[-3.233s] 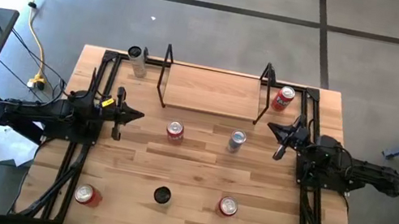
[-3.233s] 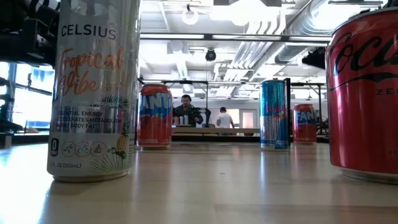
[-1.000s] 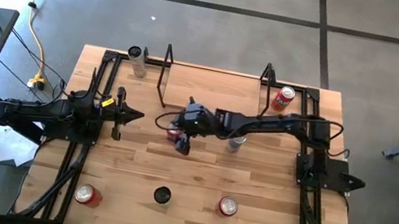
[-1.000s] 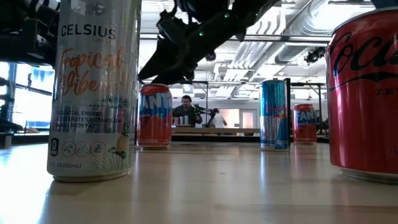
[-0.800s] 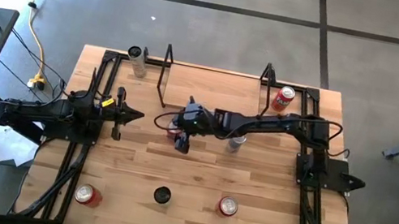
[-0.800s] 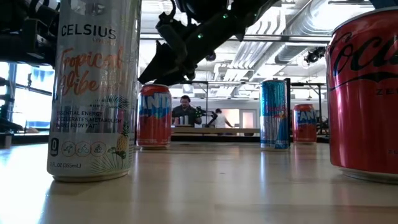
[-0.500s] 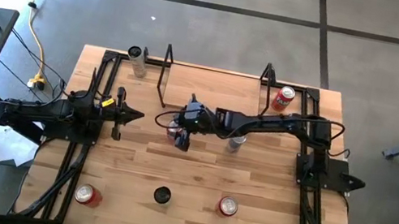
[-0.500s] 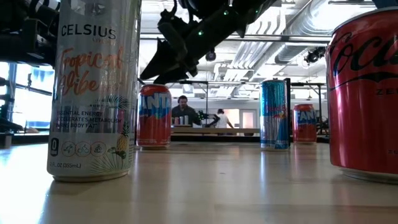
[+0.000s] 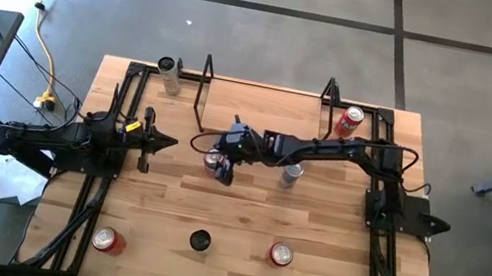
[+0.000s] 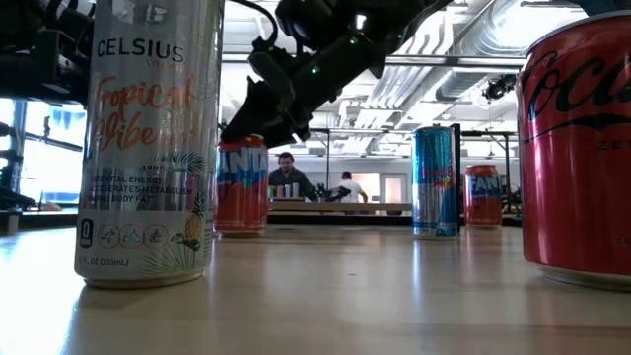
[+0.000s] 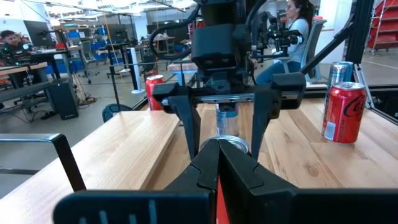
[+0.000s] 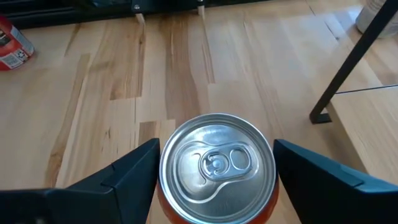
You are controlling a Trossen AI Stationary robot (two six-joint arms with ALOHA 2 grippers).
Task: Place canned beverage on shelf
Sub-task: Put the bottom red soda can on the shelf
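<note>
Right claw: your right claw (image 9: pixel 218 164) reaches across the table (image 9: pixel 240 226), fingers (image 12: pixel 127 171) spread wide on either side of the orange can (image 12: pixel 216 167), not yet touching it.
Orange can: it stands upright between those fingers; in the low view the letters "ANT" (image 10: pixel 242 184) show on its side, the rest turned out of sight.
Shelf: the shelf (image 9: pixel 261 112) lies just beyond the claw, at the far edge of the table, its board bare.
Left claw: your left claw (image 9: pixel 167 144) waits near the orange can on the side away from the right arm, fingers pressed together.
Blue can: a blue-and-silver can (image 9: pixel 291 174) stands just beside the right arm's forearm; its writing is too small to read.
Far red can: another can (image 9: pixel 347 121) stands beside the shelf's right end, reading "FAN" in the low view (image 10: pixel 482 195).
Near cans: well back from the claw, "CELSIUS Tropical Vibe" (image 10: pixel 148 138) and a red "Coca-Cola Zero" can (image 10: pixel 578 148) fill the low view.
</note>
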